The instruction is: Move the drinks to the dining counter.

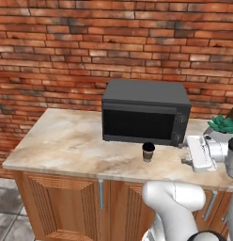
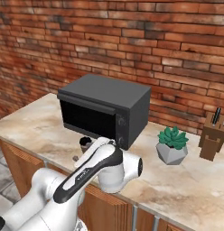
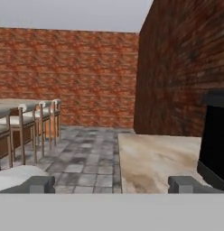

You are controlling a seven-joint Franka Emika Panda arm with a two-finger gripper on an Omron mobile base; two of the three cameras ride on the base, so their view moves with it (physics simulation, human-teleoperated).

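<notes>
**Stock on hand: one coffee cup awaiting transfer, pincer empty**

Item 1, nearest. The white arm, bent low in front of the wood cabinet fronts, elbow level with the tabletop edge. Its pincer [image 3: 112,184] has both dark tips set wide apart with nothing between them. From the hand view it faces along the tabletop toward the far brick wall, not at any drink.

Item 2. Coffee cup [image 1: 148,151], short, dark, with a tan sleeve. Stands upright on the marble tabletop [image 1: 66,141], just in front of the microwave's lower right corner, near the front edge. In the right base view its rim [image 2: 86,142] and part of its body peek out beside the arm. Untouched, and well apart from the pincer tips.

Item 3. Black microwave [image 1: 145,113], door shut, set back against the brick wall.

Item 4. Small potted succulent [image 2: 172,143] in a grey pot, right of the microwave. Beyond it, a wooden knife block [image 2: 212,137].

Item 5, farthest. Across the tiled floor, a row of padded stools [image 3: 39,118] drawn up along a long counter at the left of the hand view; by my reading, the dining counter. I can make out no drink on the visible part.

Status, as judged: the cup is not yet picked up, and its carry and set-down are all outstanding. The bottle and white cup I cannot account for.
</notes>
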